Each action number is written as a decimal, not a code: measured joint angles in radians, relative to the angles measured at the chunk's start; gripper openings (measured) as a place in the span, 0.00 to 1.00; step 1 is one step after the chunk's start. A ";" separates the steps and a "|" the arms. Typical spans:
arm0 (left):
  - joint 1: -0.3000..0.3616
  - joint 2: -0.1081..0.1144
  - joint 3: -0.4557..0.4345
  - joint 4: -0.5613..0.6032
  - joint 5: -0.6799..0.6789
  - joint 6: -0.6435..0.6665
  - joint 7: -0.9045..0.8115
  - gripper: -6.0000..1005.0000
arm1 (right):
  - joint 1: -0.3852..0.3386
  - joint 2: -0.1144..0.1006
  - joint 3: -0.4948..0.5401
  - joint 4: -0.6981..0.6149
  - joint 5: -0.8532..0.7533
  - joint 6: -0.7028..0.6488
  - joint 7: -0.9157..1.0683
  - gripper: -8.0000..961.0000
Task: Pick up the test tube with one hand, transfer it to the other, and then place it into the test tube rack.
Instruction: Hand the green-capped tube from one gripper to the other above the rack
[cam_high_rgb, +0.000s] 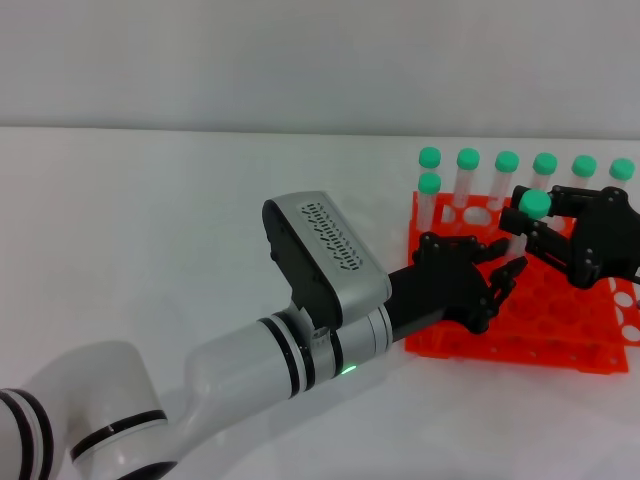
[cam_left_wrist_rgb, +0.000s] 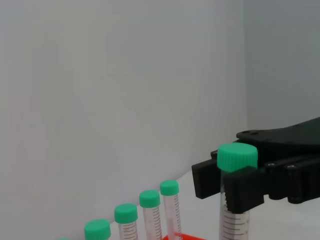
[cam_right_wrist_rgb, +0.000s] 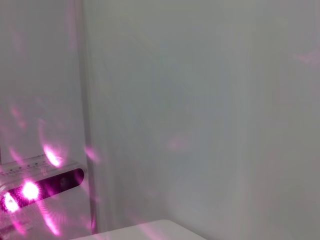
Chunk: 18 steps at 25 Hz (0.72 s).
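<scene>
The orange-red test tube rack (cam_high_rgb: 520, 342) stands on the white table at the right. My right gripper (cam_high_rgb: 537, 232) hovers over the rack and is closing on an upright clear test tube just below its green cap (cam_high_rgb: 535, 204). The left wrist view shows this close up: black fingers (cam_left_wrist_rgb: 243, 192) close on the tube under its cap (cam_left_wrist_rgb: 237, 156). My left gripper (cam_high_rgb: 488, 278) reaches in from the lower left; it holds the same tube lower down, over the rack.
Several other green-capped tubes (cam_high_rgb: 506, 161) stand in the rack's back row, and one more (cam_high_rgb: 429, 184) stands at its left end. They also show in the left wrist view (cam_left_wrist_rgb: 150, 199). A plain white wall lies behind the table.
</scene>
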<state>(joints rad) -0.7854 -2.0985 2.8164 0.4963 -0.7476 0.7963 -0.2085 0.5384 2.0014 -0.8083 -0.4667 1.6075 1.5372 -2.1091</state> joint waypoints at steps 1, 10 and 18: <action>0.000 0.000 0.000 0.000 0.000 0.001 0.000 0.19 | 0.000 0.000 0.000 0.000 0.000 0.001 0.000 0.28; 0.005 0.000 0.000 -0.007 0.000 0.009 0.012 0.19 | 0.001 0.000 0.001 -0.001 0.000 0.002 0.003 0.27; 0.013 0.000 0.000 -0.008 0.000 0.012 0.044 0.19 | 0.000 0.002 0.003 -0.001 0.000 -0.003 0.006 0.27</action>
<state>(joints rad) -0.7727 -2.0985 2.8162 0.4879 -0.7477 0.8081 -0.1644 0.5380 2.0037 -0.8055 -0.4678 1.6080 1.5337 -2.1034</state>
